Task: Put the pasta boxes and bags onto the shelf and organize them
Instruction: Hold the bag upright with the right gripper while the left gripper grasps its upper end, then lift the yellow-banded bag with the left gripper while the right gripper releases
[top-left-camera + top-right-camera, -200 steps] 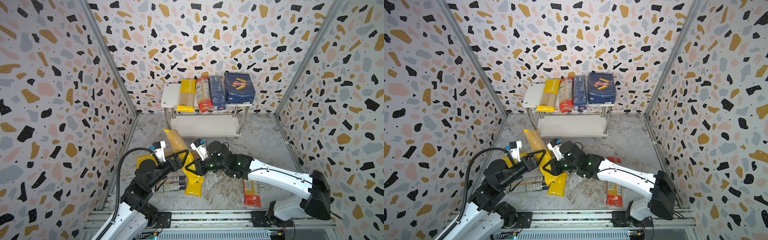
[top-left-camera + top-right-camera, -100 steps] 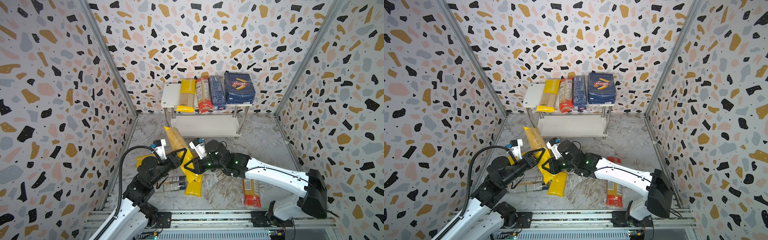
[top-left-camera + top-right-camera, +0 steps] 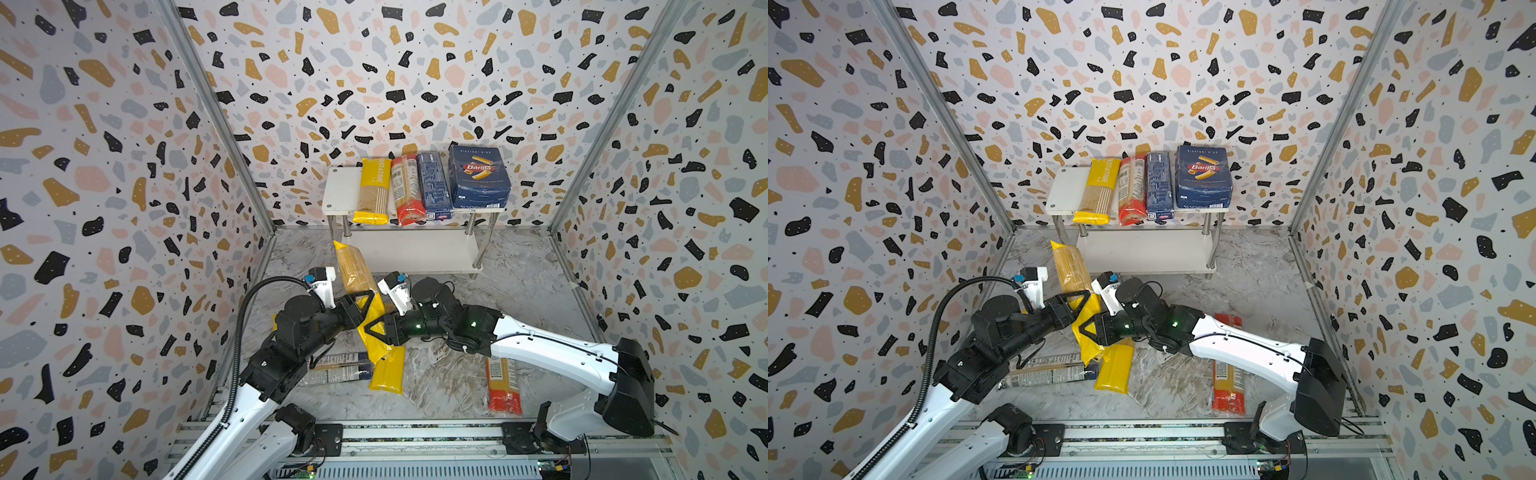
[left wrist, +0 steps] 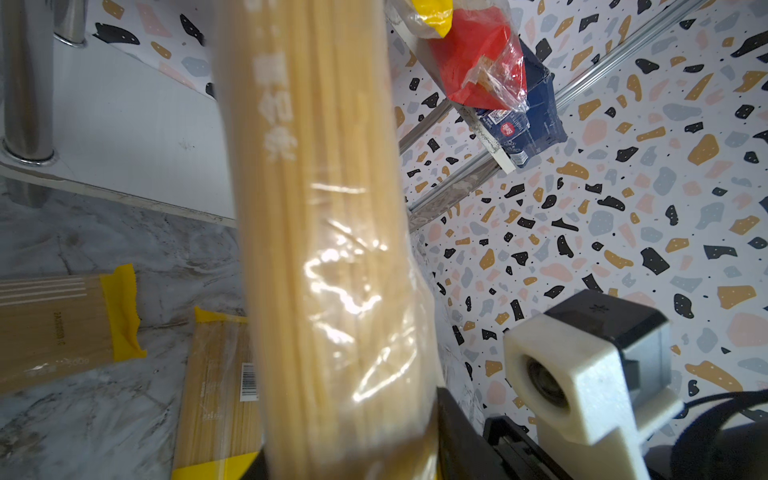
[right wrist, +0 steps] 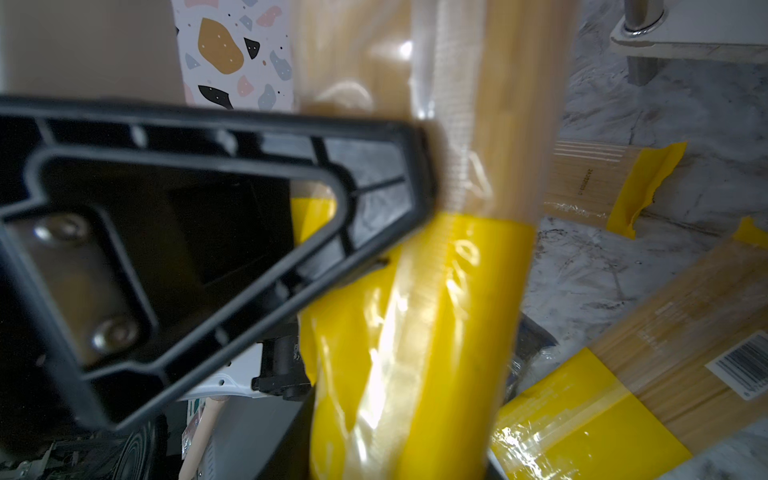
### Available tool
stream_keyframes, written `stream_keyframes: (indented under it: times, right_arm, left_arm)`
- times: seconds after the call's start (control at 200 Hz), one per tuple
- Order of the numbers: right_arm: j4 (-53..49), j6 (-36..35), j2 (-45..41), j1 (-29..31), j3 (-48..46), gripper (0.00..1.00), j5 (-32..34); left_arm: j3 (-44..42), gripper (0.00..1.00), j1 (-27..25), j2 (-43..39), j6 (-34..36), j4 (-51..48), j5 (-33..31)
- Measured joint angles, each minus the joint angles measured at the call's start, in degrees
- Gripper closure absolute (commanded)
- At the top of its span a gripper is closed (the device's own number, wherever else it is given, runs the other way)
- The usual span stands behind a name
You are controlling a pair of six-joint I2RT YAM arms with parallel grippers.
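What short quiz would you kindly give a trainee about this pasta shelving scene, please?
1. True or false: the wide Barilla box lies on the top board of the shelf.
2. How many packs lie on that board? A two, B four, C six.
3. Which item do the left gripper and right gripper both straddle?
Key: 1 true; 2 B; 3 the raised yellow bag.

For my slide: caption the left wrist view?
Gripped yellow spaghetti bag before the shelf; two more bags lie on the floor.
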Motion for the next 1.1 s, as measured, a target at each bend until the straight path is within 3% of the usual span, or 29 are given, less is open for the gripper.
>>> stream_keyframes:
  times: [0.195,0.551,0.816,1.096]
  right_arm:
    - [0.3,0.2,-0.7,-0.4,-0.5,0.34,-1.6]
    - [3.0,0.0,-3.6,-1.3,-2.4,0.33,-3.5]
    - [5.0,-0.5,-6.2,-2.4,-4.6,0.21,-4.0]
    - [7.8,-0.7,-12.0,-3.9,-6.3,0.19,-4.6]
  left_arm:
    - [2.9,1.00,0.0,1.4,2.6,-3.7,0.7]
    - [7.3,1.00,-0.2,3.4,4.2,-5.9,2.2]
    - [9.3,1.00,-0.2,4.5,6.0,-10.4,1.1]
    - [12.9,1.00,0.3,6.3,8.5,-15.3,0.0]
